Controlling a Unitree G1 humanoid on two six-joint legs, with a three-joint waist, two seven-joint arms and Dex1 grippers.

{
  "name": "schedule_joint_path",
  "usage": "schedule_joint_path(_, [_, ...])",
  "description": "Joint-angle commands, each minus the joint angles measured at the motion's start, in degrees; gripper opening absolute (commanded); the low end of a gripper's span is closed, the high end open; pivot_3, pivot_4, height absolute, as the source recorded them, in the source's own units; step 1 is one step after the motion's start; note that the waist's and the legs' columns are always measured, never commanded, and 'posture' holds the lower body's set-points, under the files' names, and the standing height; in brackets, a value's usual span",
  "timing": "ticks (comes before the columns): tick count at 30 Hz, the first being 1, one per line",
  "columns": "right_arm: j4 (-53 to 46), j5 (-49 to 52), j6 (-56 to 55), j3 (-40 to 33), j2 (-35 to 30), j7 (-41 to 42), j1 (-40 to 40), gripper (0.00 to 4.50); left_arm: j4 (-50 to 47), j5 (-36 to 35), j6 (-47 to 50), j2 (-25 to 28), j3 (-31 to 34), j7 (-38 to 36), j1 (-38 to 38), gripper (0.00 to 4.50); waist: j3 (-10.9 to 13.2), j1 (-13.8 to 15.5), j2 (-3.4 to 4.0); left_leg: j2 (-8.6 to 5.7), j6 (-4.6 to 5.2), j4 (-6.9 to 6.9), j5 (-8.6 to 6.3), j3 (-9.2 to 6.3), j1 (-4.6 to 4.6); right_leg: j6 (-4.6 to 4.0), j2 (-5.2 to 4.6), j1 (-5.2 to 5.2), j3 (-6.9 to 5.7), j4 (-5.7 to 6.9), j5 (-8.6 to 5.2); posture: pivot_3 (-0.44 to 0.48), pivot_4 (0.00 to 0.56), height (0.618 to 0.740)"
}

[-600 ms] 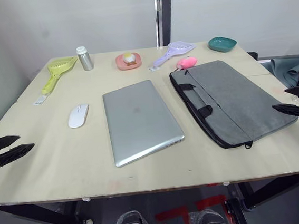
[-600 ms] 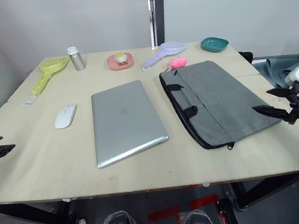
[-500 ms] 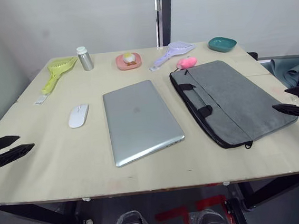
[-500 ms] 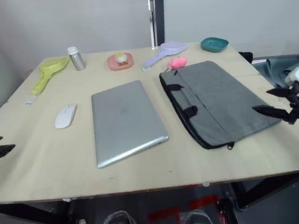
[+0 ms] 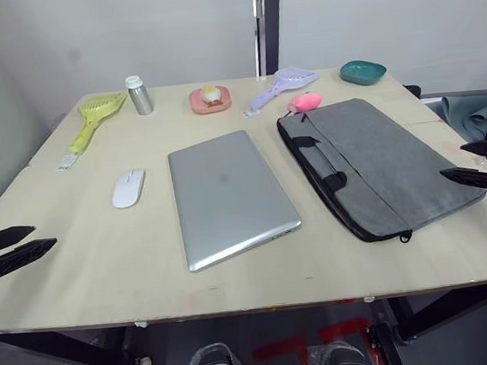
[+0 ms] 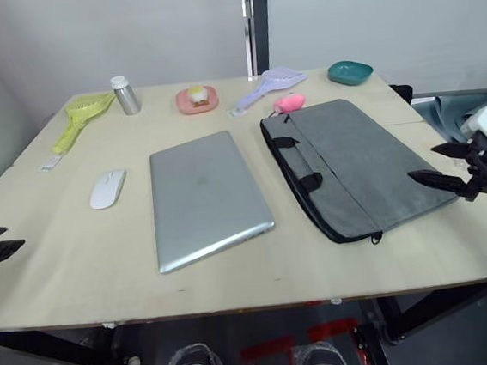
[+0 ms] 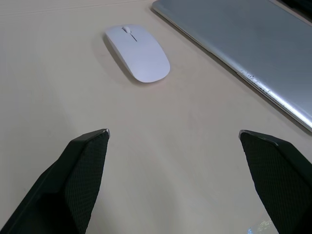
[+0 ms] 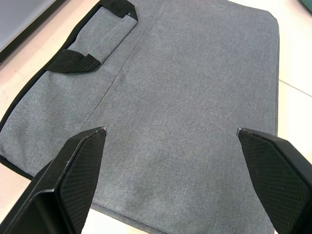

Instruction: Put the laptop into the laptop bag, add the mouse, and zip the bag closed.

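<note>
pale wood table point(image 5: 235, 274) against a grey wall is filling the head views. at its middle the laptop point(image 5: 227, 193) is lying flat with its lid shut, outside the bag. just to its right, not touching, the bag point(image 5: 380, 165) is lying flat, its two black handles facing the laptop. to the laptop's left, near but apart, the mouse point(image 5: 128, 187) is resting on bare wood. along the far edge are sitting a pink toy point(image 5: 305, 101) just beside the bag's far corner, a purple scoop point(image 5: 281, 84), a teal bowl point(image 5: 362, 71), a pink dish point(image 5: 210, 99), a metal bottle point(image 5: 138, 95) and a yellow scoop point(image 5: 91, 119).

since half a second ago little is changing: the left gripper point(image 5: 12, 244) is dipping slightly at the table's left edge, fingers spread and empty, aiming toward the mouse; the right gripper point(image 5: 479, 164) is holding still by the bag's right edge, fingers spread and empty. the task is looking barely begun, with only the left arm starting its approach.
</note>
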Motion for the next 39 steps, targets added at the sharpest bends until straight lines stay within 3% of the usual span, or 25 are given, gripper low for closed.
schedule_joint_path(1, [-2.43, 1.04, -0.13, -1.09, 0.17, -0.48, -0.91, 4.5, -2.59, -2.29, 2.9, -0.41, 0.82, -0.44, -0.73, 4.48, 0.0, 0.0, 0.0, 0.0, 0.0, 0.0, 0.0, 0.0, 0.0, 0.0, 0.0, 0.0, 0.0, 0.0, 0.0, 0.0, 0.15, 0.74])
schedule_joint_path(7, [-5.97, 3.34, 1.35, -0.66, 2.73, -2.53, -3.99, 4.5, -10.41, -8.8, 14.48, -5.71, 1.4, 4.32, -2.55, 4.48, 0.0, 0.0, 0.01, 0.0, 0.0, 0.03, 0.0, 0.0, 0.01, -0.01, 0.0, -0.01, 0.0, 0.09, 0.0, 0.0, 0.15, 0.74])
schedule_joint_path(10, [-9.28, 3.82, 2.63, 2.43, 4.91, -4.48, -7.5, 3.74, -15.97, -10.67, 19.54, -8.73, -1.82, 5.07, -1.88, 4.5, -0.01, -0.21, 0.01, -0.01, 0.01, 0.09, 0.01, 0.02, 0.06, -0.03, -0.01, 0.0, 0.04, 0.2, 0.01, 0.0, 0.15, 0.74])
schedule_joint_path(13, [-12.47, 3.5, 3.9, 7.38, 7.13, -5.74, -10.76, 2.63, -15.87, -11.18, 24.96, -11.65, -4.62, 9.59, -6.4, 4.5, -0.01, -0.15, 0.01, 0.0, 0.01, 0.09, 0.01, 0.02, 0.15, -0.03, 0.01, 0.01, 0.04, 0.29, 0.01, 0.0, 0.15, 0.74])
schedule_joint_path(20, [-15.92, -1.61, 3.38, 23.46, 17.61, -9.61, -21.39, 0.16, -6.2, -14.28, 40.93, -19.43, -4.87, 22.45, -22.44, 4.5, -0.01, -0.1, 0.01, -0.02, -0.01, 0.35, 0.02, -0.05, 0.23, -0.03, 0.02, 0.0, 0.12, 0.71, 0.01, 0.0, 0.15, 0.74])
schedule_joint_path(21, [-15.01, -3.03, 2.46, 25.86, 19.43, -10.06, -23.01, 0.02, -4.71, -14.32, 42.78, -19.9, -5.13, 23.3, -23.74, 4.5, -0.01, -0.26, 0.01, -0.03, -0.01, 0.37, 0.02, -0.04, 0.21, -0.03, 0.02, 0.0, 0.13, 0.7, 0.01, 0.0, 0.15, 0.74])
schedule_joint_path(28, [2.93, -20.45, -8.61, 41.07, 32.22, -17.53, -36.04, 0.02, 4.61, -11.96, 49.28, -22.08, -7.56, 27.94, -30.02, 4.5, -0.01, -1.15, 0.0, -0.03, -0.05, 0.39, 0.04, -0.15, -0.25, -0.05, 0.03, -0.31, 0.0, 0.61, 0.03, 0.0, 0.15, 0.74])
schedule_joint_path(39, [30.46, -37.58, -18.04, 49.96, 46.7, -31.33, -45.5, 0.02, 12.65, -7.11, 43.59, -27.46, -11.44, 29.89, -33.27, 4.5, -0.01, -0.47, 0.0, -0.13, -0.09, 0.35, 0.03, -0.43, -0.3, -0.07, -0.09, -0.03, -0.29, 0.42, 0.03, 0.0, 0.15, 0.74])
